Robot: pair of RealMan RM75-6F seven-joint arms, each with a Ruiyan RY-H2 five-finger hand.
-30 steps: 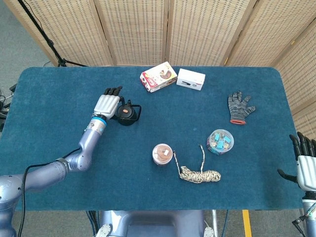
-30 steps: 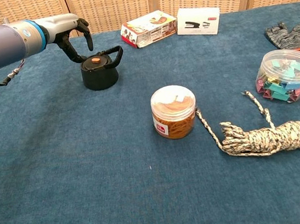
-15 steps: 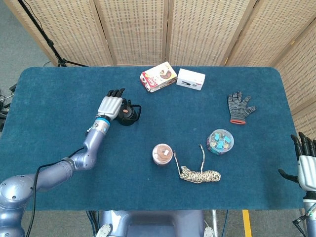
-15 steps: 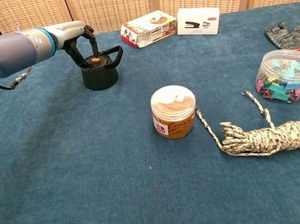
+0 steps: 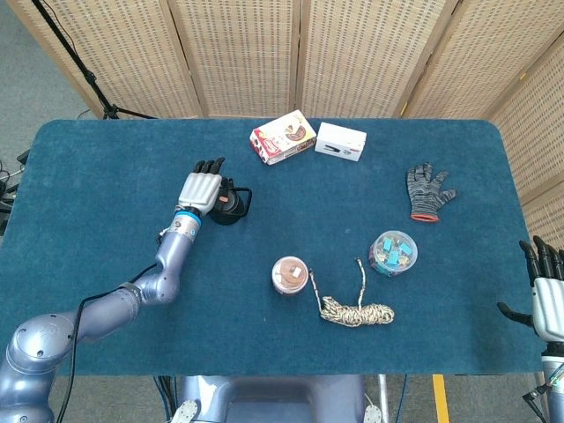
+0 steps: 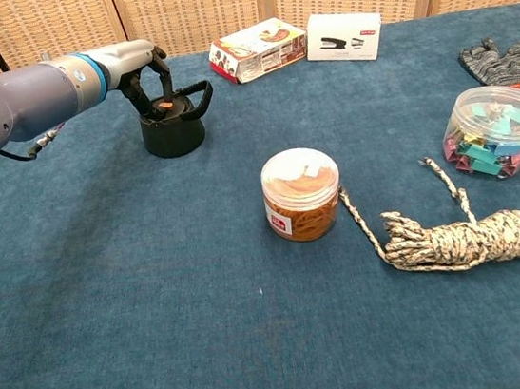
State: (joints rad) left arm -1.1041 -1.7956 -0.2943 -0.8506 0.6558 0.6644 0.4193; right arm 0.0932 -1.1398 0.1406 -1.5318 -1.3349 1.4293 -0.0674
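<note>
Head view has the left hand (image 5: 199, 187) sitting right over the squat black pot with an orange button and a loop handle (image 5: 230, 204), which stands in the left-centre part of the blue felt-covered table (image 5: 88, 176). In the chest view the dark fingers (image 6: 142, 79) are curled down around the top of that pot, touching it or very nearly, but I can't tell if they really have it pinched, so I'd call this the closing-in part of a grasp, not a lift. Next move, I'd guess, needs the fingers to tighten evenly on the pot or hook its handle before any upward pull, or it'll just tip. Moving right: a pink and white printed carton (image 5: 284, 137) and a white box with a stapler picture (image 5: 340, 142) lie just beside each other at the far edge, a small clear jar of rubber bands (image 5: 289, 275) stands mid-table, a coil of speckled rope (image 5: 356, 309) lies near it, then a clear tub of coloured binder clips (image 5: 393, 252) and a grey knitted glove (image 5: 427, 189). The right hand (image 5: 546, 291) hangs off the right edge, fingers spread, holding nothing. Compared with a second ago, the left hand has slid in closer over the pot and its fingers have wrapped further round; nothing else has moved.
</note>
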